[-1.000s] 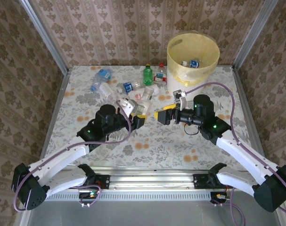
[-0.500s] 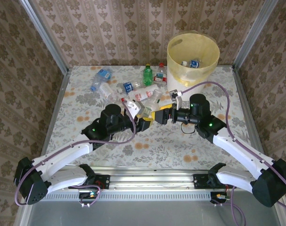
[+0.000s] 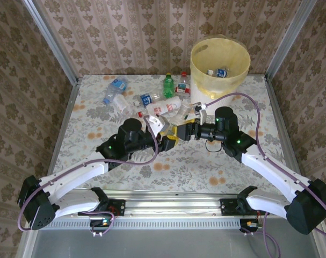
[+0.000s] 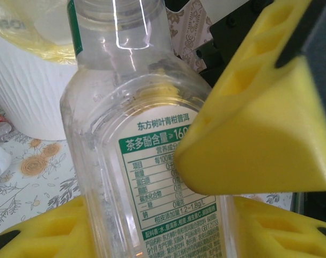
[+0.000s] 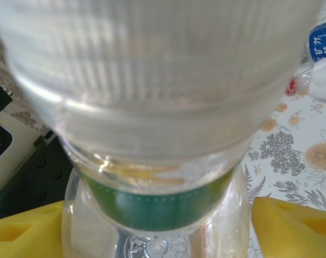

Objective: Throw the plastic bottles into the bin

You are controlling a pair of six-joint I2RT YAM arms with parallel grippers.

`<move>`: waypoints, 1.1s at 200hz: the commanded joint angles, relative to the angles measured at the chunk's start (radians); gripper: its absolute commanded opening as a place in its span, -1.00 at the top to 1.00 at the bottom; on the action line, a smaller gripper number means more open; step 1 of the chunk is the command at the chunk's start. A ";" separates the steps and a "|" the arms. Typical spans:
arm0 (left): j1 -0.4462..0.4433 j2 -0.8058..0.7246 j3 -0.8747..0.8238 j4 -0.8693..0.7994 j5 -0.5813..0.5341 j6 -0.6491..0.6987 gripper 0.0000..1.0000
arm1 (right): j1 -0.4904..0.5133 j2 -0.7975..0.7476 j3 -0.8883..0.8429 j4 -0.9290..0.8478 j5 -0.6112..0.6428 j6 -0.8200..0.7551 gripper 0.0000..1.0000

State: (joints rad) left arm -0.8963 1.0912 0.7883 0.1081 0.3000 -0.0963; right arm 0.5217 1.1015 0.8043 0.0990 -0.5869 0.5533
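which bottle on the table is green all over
The green bottle at the back of the table, just left of the bin; the other bottles are clear with coloured labels.

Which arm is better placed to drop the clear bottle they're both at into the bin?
Right. Its fingers flank the clear bottle that the left fingers grip, and the bin stands on its side.
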 commanded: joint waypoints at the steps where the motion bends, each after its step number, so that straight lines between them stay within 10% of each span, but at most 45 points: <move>1: -0.007 -0.002 0.013 0.047 0.018 0.012 0.27 | 0.006 0.004 0.015 0.018 0.016 0.010 -0.55; 75: -0.006 -0.006 -0.008 0.064 0.011 0.005 0.15 | 0.006 0.011 0.016 0.033 0.018 0.037 -0.05; 131: -0.004 -0.048 -0.044 0.075 -0.068 -0.011 -0.94 | 0.006 -0.001 0.025 0.001 0.042 0.024 0.11; 220: 0.050 -0.253 -0.153 0.039 -0.220 -0.041 -1.00 | 0.003 -0.028 0.175 -0.250 0.250 -0.163 0.26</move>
State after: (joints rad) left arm -0.8707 0.9047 0.6643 0.1425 0.1455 -0.1123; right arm 0.5243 1.0996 0.9016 -0.0578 -0.4492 0.4911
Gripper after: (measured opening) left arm 0.997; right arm 0.554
